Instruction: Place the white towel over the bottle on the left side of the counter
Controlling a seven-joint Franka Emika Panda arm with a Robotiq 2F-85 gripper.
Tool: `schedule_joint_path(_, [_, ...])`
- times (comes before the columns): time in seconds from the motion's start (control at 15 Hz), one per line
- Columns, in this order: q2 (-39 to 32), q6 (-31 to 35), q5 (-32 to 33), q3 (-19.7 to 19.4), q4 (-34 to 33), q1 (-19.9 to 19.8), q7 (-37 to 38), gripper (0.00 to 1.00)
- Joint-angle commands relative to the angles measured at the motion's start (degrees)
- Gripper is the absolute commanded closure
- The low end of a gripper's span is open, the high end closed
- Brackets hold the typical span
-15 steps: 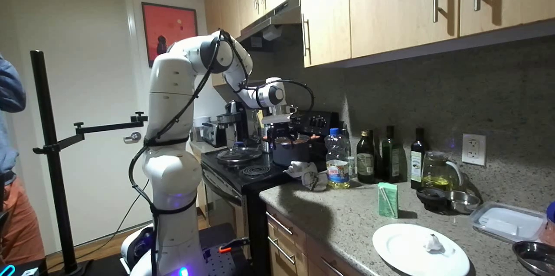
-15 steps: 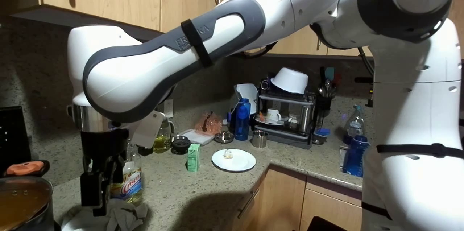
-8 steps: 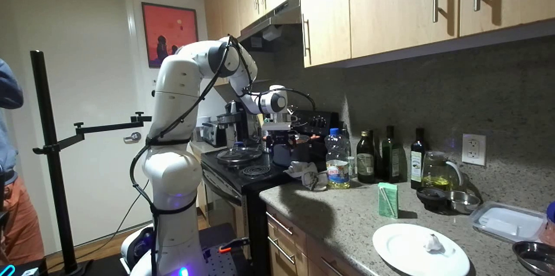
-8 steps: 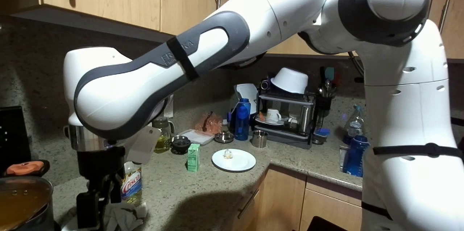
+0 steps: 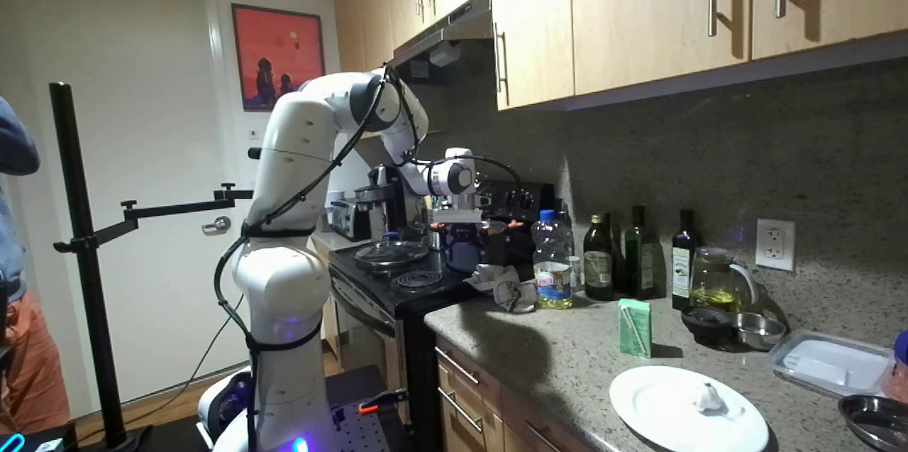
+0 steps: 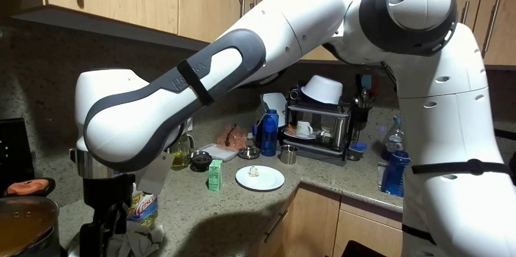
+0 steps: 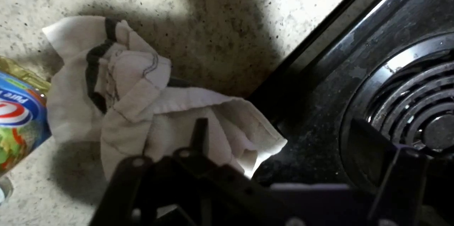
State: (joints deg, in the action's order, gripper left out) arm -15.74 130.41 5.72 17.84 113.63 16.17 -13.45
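Three dark bottles (image 5: 640, 264) stand along the wall (image 5: 617, 154) in an exterior view, right of the oil bottle (image 5: 552, 285) with the blue cap (image 5: 546, 216). The white towel (image 5: 505, 289) lies crumpled just left of this oil bottle, on the counter (image 5: 574, 338). The pot (image 6: 48, 245) with orange handles (image 6: 28, 187) stands on the stove (image 5: 372, 285), near the gripper (image 7: 279, 126), so the room is narrow there. Farther right on the counter, and nearer, are the green box (image 5: 635, 328) and the white plate (image 5: 656, 408) with a garlic bulb (image 5: 708, 397).

The more open room is on the near side of the towel, where the speckled surface goes, partly in shadow, until the counter's edge. One corner of the towel reaches over the stove's border.

The wrist view shows what the exterior views show poorly: the gripper's fingers (image 7: 200, 135) are spread wide, one in front of the towel, the other in front of the coil burner (image 7: 438, 132). Whether they touch the towel, I cannot tell. In an exterior view the fingertips run out of sight, but the dish rack (image 6: 318, 151) appears at the far side, well apart from the towel.
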Motion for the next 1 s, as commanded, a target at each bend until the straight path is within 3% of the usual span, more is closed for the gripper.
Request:
schedule_joint_path(0.0, [-0.1,-0.2,-0.1,-0.3,-0.2,0.4,0.0,0.0])
schedule_joint_path(0.13, [-1.9,-2.3,3.3,-1.6,-1.9,1.1,2.8,0.0])
schedule_joint_path(0.93, [-8.8,0.4,4.3,-4.7,-6.2,0.3,1.8,0.0])
